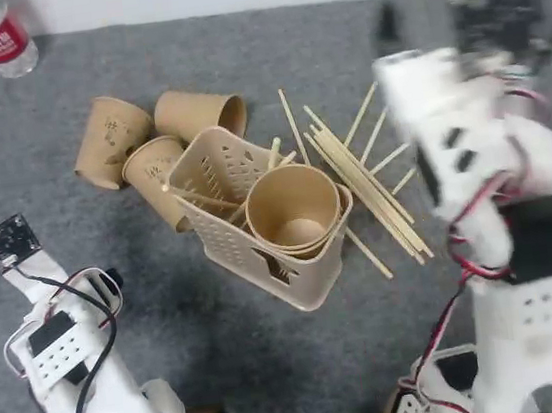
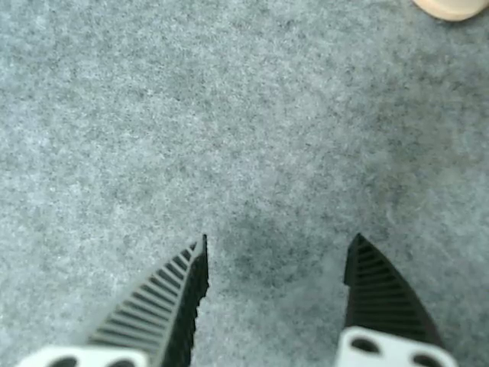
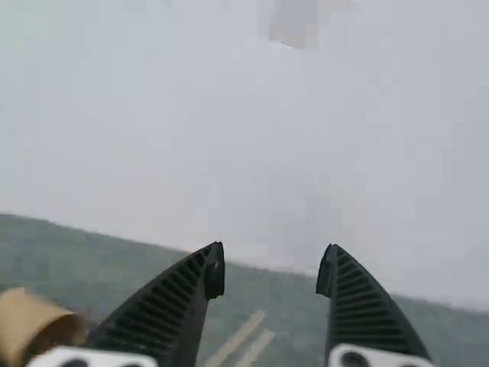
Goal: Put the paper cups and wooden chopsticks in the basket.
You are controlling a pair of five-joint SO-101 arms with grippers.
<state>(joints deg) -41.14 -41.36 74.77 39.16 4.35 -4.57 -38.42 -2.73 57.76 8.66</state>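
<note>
In the middle of the grey felt-like table cover sits the cream plastic lattice basket, tipped a little. A brown paper cup rests mouth-up inside it, and a few thin sticks poke out of its far corner. Just beside its far left wall three loose paper cups lie on their sides, touching one another. On the other side a fan of pale wooden chopsticks lies flat on the cover, the nearest ones touching the basket. The left gripper hangs over bare cover at the front left, jaws wide apart and holding nothing. The right gripper is raised on the chopstick side and aimed toward the wall, jaws likewise spread and empty. The cups look light and thin-walled, likely to crush or skid if squeezed hard, so a gentle pinch across the rim seems safest. The chopsticks are stiff, slim and apt to roll; taking them near mid-length, across the bundle, should keep them level
</note>
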